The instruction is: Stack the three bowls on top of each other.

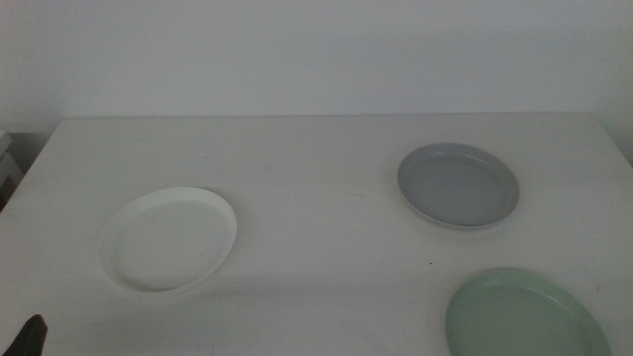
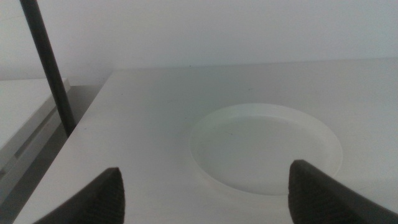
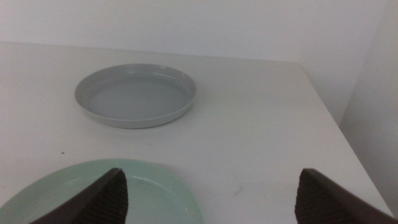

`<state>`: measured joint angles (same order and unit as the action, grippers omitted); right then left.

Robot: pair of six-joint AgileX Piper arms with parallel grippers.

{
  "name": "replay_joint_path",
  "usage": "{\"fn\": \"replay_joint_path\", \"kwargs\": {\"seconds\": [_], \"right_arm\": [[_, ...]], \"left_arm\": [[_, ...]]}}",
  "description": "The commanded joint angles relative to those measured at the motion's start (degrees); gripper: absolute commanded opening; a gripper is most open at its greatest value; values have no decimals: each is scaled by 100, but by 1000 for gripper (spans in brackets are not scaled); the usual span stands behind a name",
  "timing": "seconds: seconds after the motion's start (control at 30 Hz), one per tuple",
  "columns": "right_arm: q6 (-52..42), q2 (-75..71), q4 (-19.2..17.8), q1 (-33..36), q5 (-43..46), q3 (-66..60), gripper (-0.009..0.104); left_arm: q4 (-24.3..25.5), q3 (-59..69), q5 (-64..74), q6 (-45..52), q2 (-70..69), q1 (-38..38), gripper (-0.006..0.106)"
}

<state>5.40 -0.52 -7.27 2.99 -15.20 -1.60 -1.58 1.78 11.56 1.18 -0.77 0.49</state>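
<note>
The three bowls lie apart on the white table (image 1: pixel 316 168). The white bowl (image 1: pixel 168 239) is at the left, the grey bowl (image 1: pixel 458 185) at the right, and the pale green bowl (image 1: pixel 524 316) at the front right, cut by the picture's edge. My left gripper (image 2: pixel 205 199) is open, well above the table just short of the white bowl (image 2: pixel 264 146). Only a dark tip of the left gripper (image 1: pixel 30 338) shows in the middle view's bottom left corner. My right gripper (image 3: pixel 214 199) is open, with the green bowl (image 3: pixel 158 190) near one jaw and the grey bowl (image 3: pixel 135 94) beyond.
A thin dark pole (image 2: pixel 46 62) stands off the table's left edge, beside a lower grey surface (image 2: pixel 25 130). The table's right edge (image 3: pixel 323 106) runs well clear of the grey and green bowls. A white wall rises behind the table.
</note>
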Motion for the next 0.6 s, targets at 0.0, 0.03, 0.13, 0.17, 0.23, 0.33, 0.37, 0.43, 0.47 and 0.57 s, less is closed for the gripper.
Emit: {"fn": "replay_joint_path", "kwargs": {"seconds": [0.0, 0.03, 0.13, 0.17, 0.23, 0.33, 0.37, 0.43, 0.47, 0.57], "right_arm": [[-18, -13, -17, 6, 327, 179, 94], [-18, 52, 15, 6, 196, 289, 94], [-18, 370, 33, 6, -331, 746, 94], [-18, 510, 33, 6, -509, 943, 94], [-18, 781, 4, 6, -772, 1310, 94], [-18, 1261, -92, 6, -961, 1880, 94], [-18, 1430, -103, 6, -1013, 2082, 94], [-18, 1924, -98, 6, -1238, 2692, 94], [-29, 2112, -89, 6, -1316, 2886, 94], [-21, 2676, 75, 11, -1789, 3442, 94]], "left_arm": [[-23, -30, -486, -46, -78, 10, 89], [-23, -30, -486, -46, -78, 10, 89], [-23, -30, -486, -46, -78, 10, 89], [-23, -30, -486, -46, -78, 10, 89], [-23, -30, -486, -46, -78, 10, 89], [-23, -30, -486, -46, -78, 10, 89], [-23, -30, -486, -46, -78, 10, 89], [-23, -30, -486, -46, -78, 10, 89], [-23, -30, -486, -46, -78, 10, 89], [-23, -30, -486, -46, -78, 10, 89]]}}
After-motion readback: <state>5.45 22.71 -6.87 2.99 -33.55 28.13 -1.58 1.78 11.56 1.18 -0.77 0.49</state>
